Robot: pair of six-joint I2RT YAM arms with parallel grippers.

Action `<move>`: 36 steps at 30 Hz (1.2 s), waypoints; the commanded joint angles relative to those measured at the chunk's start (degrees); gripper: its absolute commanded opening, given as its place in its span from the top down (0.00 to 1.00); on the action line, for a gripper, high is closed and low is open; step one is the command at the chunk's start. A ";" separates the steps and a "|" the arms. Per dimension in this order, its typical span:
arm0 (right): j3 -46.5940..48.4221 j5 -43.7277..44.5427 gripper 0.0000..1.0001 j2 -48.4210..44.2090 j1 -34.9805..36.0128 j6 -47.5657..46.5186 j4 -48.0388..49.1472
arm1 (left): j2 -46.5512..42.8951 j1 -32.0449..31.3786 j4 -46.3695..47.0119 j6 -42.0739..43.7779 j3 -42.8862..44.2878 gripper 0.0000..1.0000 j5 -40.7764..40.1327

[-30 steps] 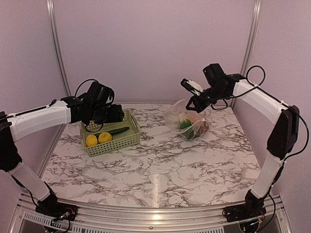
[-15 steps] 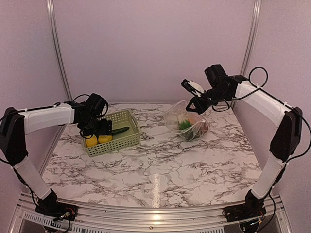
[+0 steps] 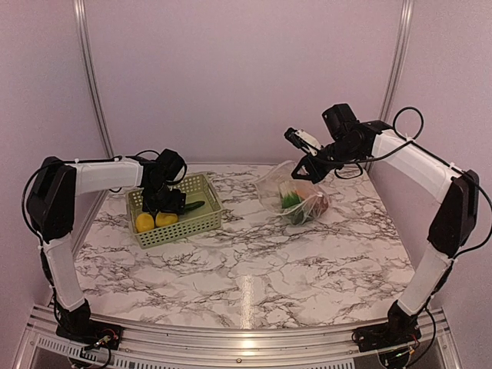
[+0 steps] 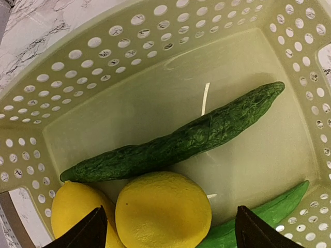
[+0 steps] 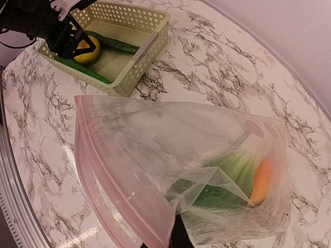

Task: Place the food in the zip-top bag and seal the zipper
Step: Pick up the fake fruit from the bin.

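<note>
Top view, left arm [image 3: 100, 175]: elbow raised high at the left edge, white forearm running level toward the right, wrist bent down over the light green basket [image 3: 181, 231].
Top view, left jaws: low inside the basket, just over the two lemons [image 3: 166, 218]; their spread cannot be told from here.
Top view, right arm [image 3: 411, 157]: upper link standing at the right edge, forearm sloping up and leftward above the far right of the counter [image 3: 254, 269], wrist tipped down.
Top view, right jaws: pinching the lifted upper edge of the zip-top bag [image 3: 296, 198].
Top view, bag: just right of the centre of the counter, a short gap from the basket on the left, with green and orange food inside.
Left wrist view, jaws: spread wide, a dark tip at each lower corner, one lemon between them.
Left wrist view, basket: the cucumber [image 4: 181, 142] lies diagonally across the floor, just beside the lemons; a paler green pod [image 4: 258, 214] lies at the lower right.
Right wrist view, zipper [image 5: 119, 191]: a pinkish strip along the open mouth, nearest the camera; one dark finger shows at the bottom edge against the plastic.
Right wrist view, bag contents: bok choy [image 5: 235, 163], an orange fruit [image 5: 262, 181] to its right, and a dark green piece [image 5: 212, 196] beneath.
</note>
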 commanded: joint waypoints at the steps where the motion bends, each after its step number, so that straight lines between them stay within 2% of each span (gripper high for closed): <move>1: 1.65 -1.66 1.00 -0.55 0.87 -0.33 0.53 | 1.90 0.32 -4.64 -0.45 1.05 0.10 -4.82; 6: 1.32 -1.72 1.00 -0.34 1.05 -0.50 0.52 | 3.67 0.34 -4.55 -0.11 1.10 0.10 -5.09; 13: 1.22 -1.64 1.00 -0.32 1.05 -0.68 0.40 | 6.81 0.41 -3.99 -0.16 2.06 0.23 -2.29; 16: 1.13 -1.28 1.00 -0.67 1.07 -0.68 0.35 | 6.47 0.41 -3.98 -0.07 2.24 0.35 -1.74; 21: 1.20 -0.71 1.00 -1.31 1.04 -0.61 0.26 | 1.85 0.33 -4.70 0.11 2.66 0.48 -0.98; 26: 2.37 -1.41 1.00 -1.11 1.05 -0.03 -0.40 | -6.02 -1.06 -5.07 -0.46 5.80 0.50 2.03; 31: 6.26 -2.49 1.00 0.35 1.05 1.09 -2.16 | -13.78 -8.22 5.04 4.66 8.59 0.50 5.69; 36: 8.77 -4.28 1.00 1.32 1.05 2.39 -3.51 | -16.98 -15.93 18.07 4.95 10.87 0.52 10.96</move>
